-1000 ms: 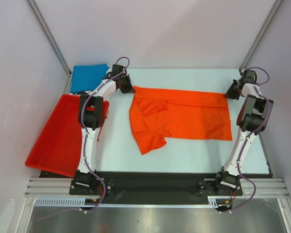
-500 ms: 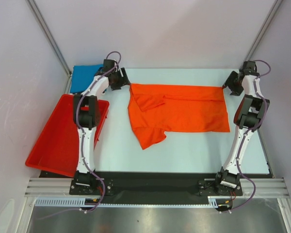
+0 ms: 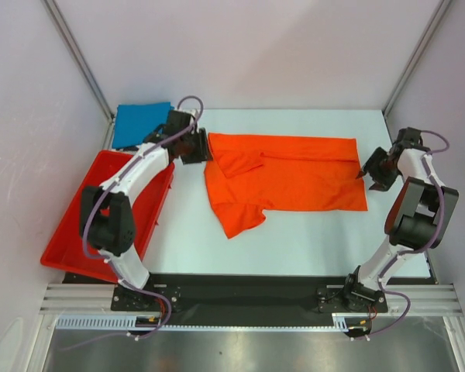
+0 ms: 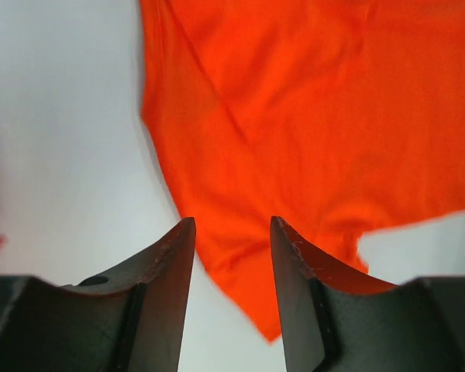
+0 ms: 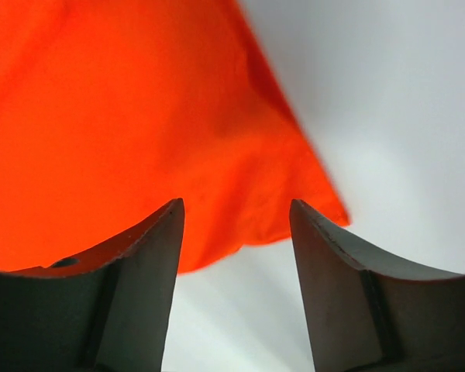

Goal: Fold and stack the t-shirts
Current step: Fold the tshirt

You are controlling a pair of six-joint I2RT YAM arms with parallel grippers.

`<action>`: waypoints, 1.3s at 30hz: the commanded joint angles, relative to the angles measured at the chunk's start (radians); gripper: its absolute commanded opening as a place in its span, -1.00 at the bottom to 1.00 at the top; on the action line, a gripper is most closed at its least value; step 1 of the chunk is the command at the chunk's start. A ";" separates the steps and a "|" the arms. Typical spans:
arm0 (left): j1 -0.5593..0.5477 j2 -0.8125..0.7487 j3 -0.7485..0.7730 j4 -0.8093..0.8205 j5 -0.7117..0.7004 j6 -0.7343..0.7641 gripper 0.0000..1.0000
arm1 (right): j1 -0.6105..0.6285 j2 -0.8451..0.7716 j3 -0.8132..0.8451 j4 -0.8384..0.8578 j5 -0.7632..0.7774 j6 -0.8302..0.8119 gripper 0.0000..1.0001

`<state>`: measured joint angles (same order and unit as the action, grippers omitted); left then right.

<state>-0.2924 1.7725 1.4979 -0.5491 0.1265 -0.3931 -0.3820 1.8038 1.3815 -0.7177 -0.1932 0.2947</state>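
The orange t-shirt [image 3: 294, 177] lies folded into a wide band on the white table [image 3: 294, 240], one sleeve [image 3: 236, 221] sticking out toward the front left. The blue t-shirt [image 3: 142, 124] rests folded at the back left corner. My left gripper [image 3: 204, 150] hovers at the orange shirt's left edge, open and holding nothing. The left wrist view shows the orange shirt [image 4: 310, 116] beyond the spread left gripper [image 4: 232, 232]. My right gripper [image 3: 366, 173] is open beside the shirt's right edge. In the right wrist view the right gripper [image 5: 236, 213] frames a corner of orange cloth [image 5: 124, 116].
A red plastic tray [image 3: 74, 232] stands tilted along the left edge of the table, under the left arm. Grey walls and metal frame posts [image 3: 81, 62] close in the back and sides. A black strip [image 3: 248, 285] runs along the near edge by the arm bases.
Both grippers were shut on the orange shirt's back corners and have opened and let go. The left gripper backed off, then moved nearer along the left edge. The right gripper moved nearer along the right edge.
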 commanded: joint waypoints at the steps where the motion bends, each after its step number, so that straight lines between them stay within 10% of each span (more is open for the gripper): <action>1: -0.027 -0.126 -0.189 0.003 0.015 -0.027 -0.03 | 0.018 -0.112 -0.110 0.061 -0.077 0.021 0.22; 8: -0.060 -0.215 -0.448 0.055 0.068 -0.113 -0.23 | 0.022 -0.259 -0.235 0.038 -0.086 0.004 0.18; 21: -0.148 -0.285 -0.729 0.284 0.173 -0.420 0.33 | 0.009 -0.294 -0.312 0.040 -0.051 0.006 0.22; 39: -0.131 -0.119 -0.726 0.391 0.206 -0.469 -0.58 | -0.084 -0.172 -0.392 0.112 -0.005 -0.006 0.19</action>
<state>-0.4324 1.6325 0.7483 -0.1654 0.3523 -0.8902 -0.4477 1.6104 1.0039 -0.6434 -0.2073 0.3050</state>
